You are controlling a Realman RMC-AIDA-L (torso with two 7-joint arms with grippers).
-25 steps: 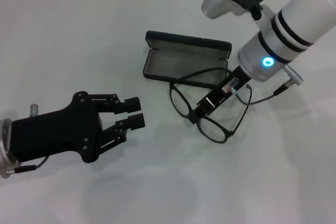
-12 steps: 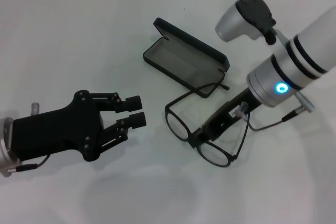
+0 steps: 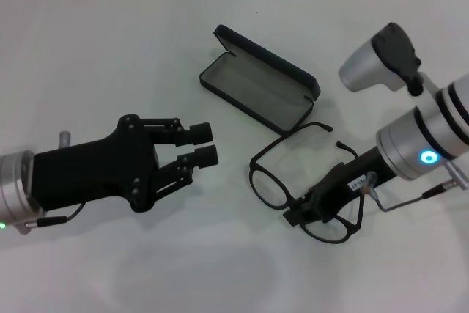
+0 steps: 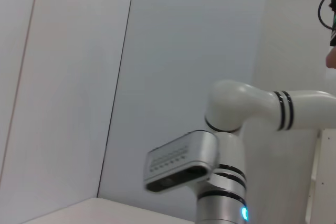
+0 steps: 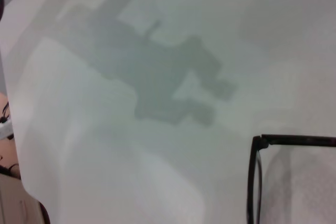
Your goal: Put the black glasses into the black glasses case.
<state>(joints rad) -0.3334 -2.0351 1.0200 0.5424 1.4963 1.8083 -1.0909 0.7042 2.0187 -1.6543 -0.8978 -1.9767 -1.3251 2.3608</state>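
The black glasses case lies open on the white table, past the middle, with its grey lining up and its lid tilted back. In front of it and to the right, my right gripper is shut on the bridge of the black glasses. The lenses are just over the table and the temple arms point back toward the case, apart from it. A corner of the glasses' frame shows in the right wrist view. At front left my left gripper hovers open and holds nothing, its fingers pointing at the glasses.
The white table runs back to a pale wall. The left wrist view shows that wall and my right arm. A shadow of the left gripper lies on the table in the right wrist view.
My right gripper has carried the glasses forward and to the right, away from the case. The case turned at an angle early on. My left gripper has shifted right, toward the middle.
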